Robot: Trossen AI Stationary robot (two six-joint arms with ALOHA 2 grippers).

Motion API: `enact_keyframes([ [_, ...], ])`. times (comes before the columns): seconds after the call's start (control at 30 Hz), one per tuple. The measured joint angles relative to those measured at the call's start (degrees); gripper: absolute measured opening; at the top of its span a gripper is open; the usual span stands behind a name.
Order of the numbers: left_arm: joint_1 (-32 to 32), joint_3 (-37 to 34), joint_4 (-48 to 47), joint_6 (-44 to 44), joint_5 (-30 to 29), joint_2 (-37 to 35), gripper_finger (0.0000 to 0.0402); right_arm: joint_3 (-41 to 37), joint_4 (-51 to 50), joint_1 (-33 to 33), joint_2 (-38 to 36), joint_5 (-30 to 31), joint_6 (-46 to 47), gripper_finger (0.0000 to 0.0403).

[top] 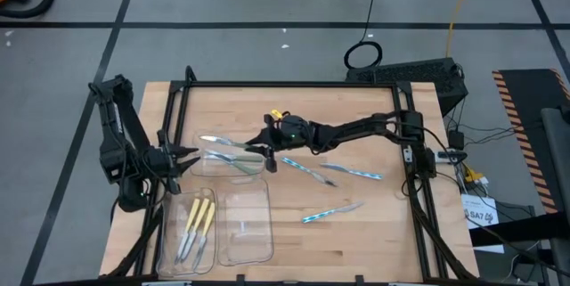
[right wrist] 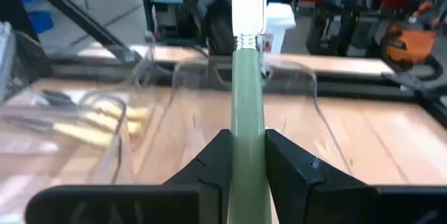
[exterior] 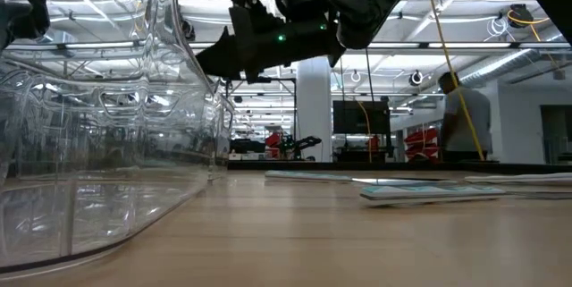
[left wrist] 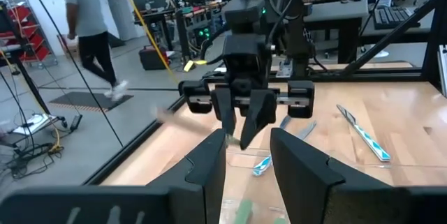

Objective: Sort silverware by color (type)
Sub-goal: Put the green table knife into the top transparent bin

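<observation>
Right gripper point(right wrist: 248, 155) clamps pale green utensil point(right wrist: 247, 105) nearly level.

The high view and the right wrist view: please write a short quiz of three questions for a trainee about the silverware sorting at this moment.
1. True or false: the right gripper is shut on a pale green utensil.
2. Which tray holds the yellow-handled utensils? A) the near left tray B) the near middle tray C) none
3. Fill in: the utensils loose on the wooden table, right of the trays, have ____ handles.

Key:
1. True; its fingers clamp the handle.
2. A
3. Light blue, as on the light blue utensil.
</observation>
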Motion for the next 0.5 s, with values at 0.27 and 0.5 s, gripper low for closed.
enact_keyframes([
  [0.27, 0.0, 0.02, 0.0, 0.47, -0.08, 0.0, 0.0122, -0.02, -3.05, -0.04, 0.02, 0.15, 0.0, 0.0064],
  [0.5, 0.0, 0.02, -0.02, 0.39, -0.09, 0.0, 0.0122, -0.04, -3.55, -0.02, 0.0, 0.15, -0.08, 0.0069],
])
